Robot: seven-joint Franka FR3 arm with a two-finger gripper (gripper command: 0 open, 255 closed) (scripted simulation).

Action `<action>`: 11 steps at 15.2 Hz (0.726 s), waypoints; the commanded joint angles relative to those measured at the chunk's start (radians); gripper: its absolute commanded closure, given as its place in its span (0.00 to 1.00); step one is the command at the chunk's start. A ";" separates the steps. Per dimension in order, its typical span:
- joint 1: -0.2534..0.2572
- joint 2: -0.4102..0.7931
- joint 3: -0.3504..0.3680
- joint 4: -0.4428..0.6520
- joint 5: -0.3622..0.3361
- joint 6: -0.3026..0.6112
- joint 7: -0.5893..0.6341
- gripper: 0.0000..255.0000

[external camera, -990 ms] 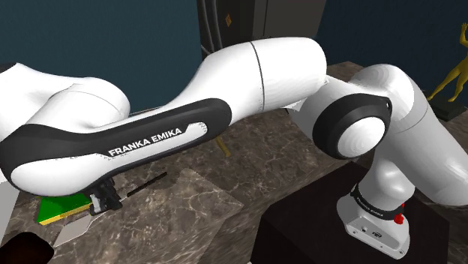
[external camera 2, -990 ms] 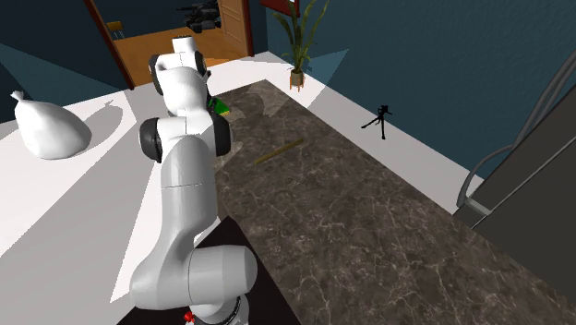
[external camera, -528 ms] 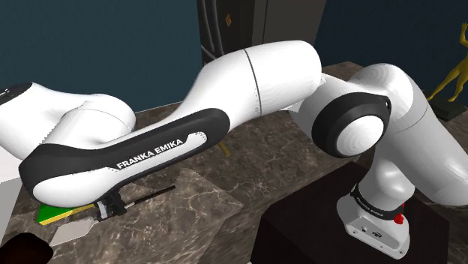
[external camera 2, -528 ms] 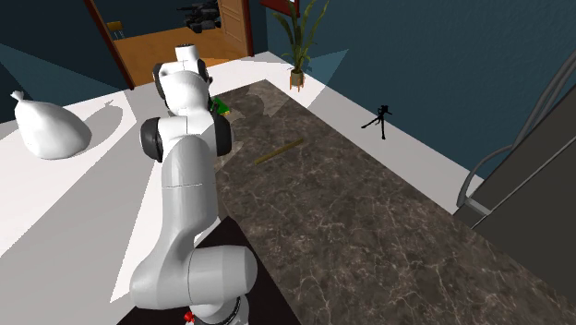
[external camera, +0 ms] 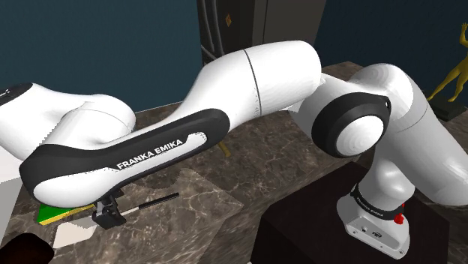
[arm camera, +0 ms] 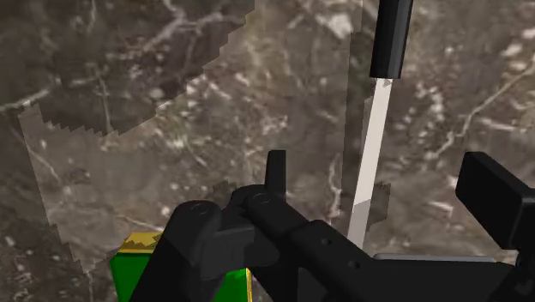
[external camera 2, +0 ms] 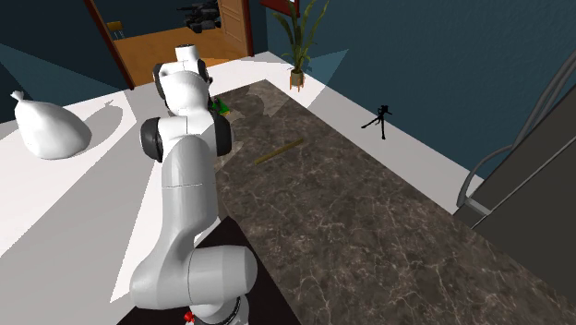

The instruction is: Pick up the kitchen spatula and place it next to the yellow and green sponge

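Note:
The spatula lies flat on the dark marble counter (external camera: 195, 195), with its black handle (external camera: 155, 202) and its pale blade (external camera: 72, 235) pointing opposite ways. Its white shaft (arm camera: 369, 141) and black handle (arm camera: 391, 39) run between my fingers without touching either of them. My gripper (arm camera: 381, 172) is open, low over the shaft; in the shoulder view the gripper (external camera: 109, 216) hangs under the forearm. The green and yellow sponge (external camera: 55, 214) sits just beside the blade, and the sponge (arm camera: 137, 262) shows by the hand, partly hidden under it. The sponge (external camera 2: 221, 106) also peeks out behind the arm.
A thin olive stick (external camera 2: 278, 152) lies on the counter. On the white floor are a white sack (external camera 2: 46, 129), a potted plant (external camera 2: 300, 51) and a small black tripod figure (external camera 2: 380, 118). A golden figurine (external camera: 450, 71) stands at the shoulder view's right, with my dark stand (external camera: 315, 232) below it.
The arm came down toward the counter with the spatula, then the fingers opened. The spatula now rests on the marble next to the sponge.

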 commanded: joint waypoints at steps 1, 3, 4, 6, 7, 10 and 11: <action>0.000 0.000 0.000 0.000 0.000 0.000 0.000 0.00; 0.000 0.000 0.000 0.000 0.000 0.000 0.000 0.00; 0.005 0.004 0.000 0.041 0.001 -0.036 -0.003 0.00; 0.017 0.027 -0.002 0.149 0.001 -0.121 -0.010 0.00; 0.025 0.045 -0.003 0.208 0.000 -0.161 -0.013 0.00; 0.025 0.045 -0.003 0.209 0.001 -0.161 -0.014 0.00; 0.025 0.045 -0.003 0.209 0.001 -0.161 -0.014 0.00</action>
